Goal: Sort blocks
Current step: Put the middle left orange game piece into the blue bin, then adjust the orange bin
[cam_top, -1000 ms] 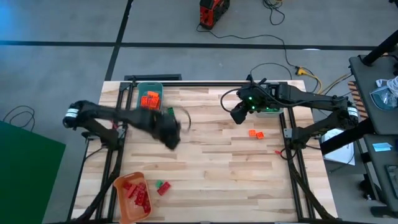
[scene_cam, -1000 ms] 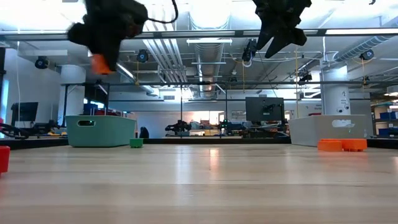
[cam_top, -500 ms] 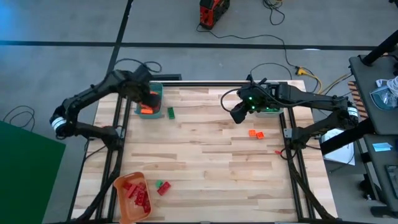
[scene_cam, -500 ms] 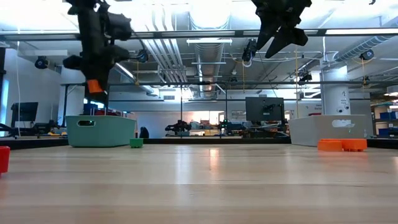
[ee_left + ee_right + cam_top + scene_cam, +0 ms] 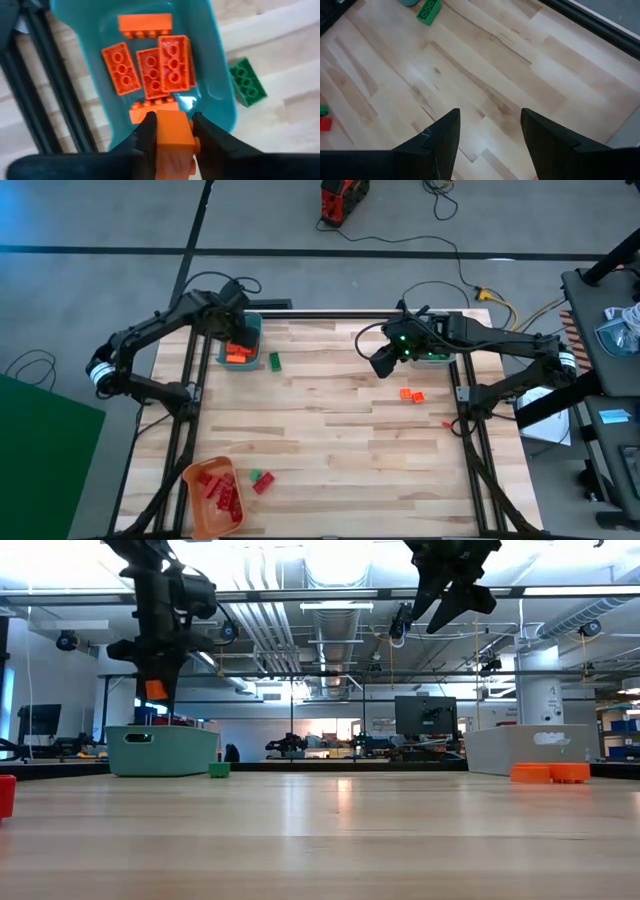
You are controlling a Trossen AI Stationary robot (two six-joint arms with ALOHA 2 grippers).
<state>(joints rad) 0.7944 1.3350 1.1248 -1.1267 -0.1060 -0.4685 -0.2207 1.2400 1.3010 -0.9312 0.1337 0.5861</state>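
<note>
On the wooden counter (image 5: 340, 420), the left claw (image 5: 170, 131) has come over the teal bin (image 5: 220, 95), grasping an orange block (image 5: 172, 137); release comes next. Right claw (image 5: 490, 135) waits released, mid-counter.

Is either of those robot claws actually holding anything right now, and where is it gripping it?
The left gripper pinches an orange block by its two opposite sides, above the teal bin. The right gripper is open, holding nothing.

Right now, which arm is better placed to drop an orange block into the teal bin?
Left. The left gripper already grips an orange block directly above the teal bin; the right gripper hangs empty over bare table.
</note>
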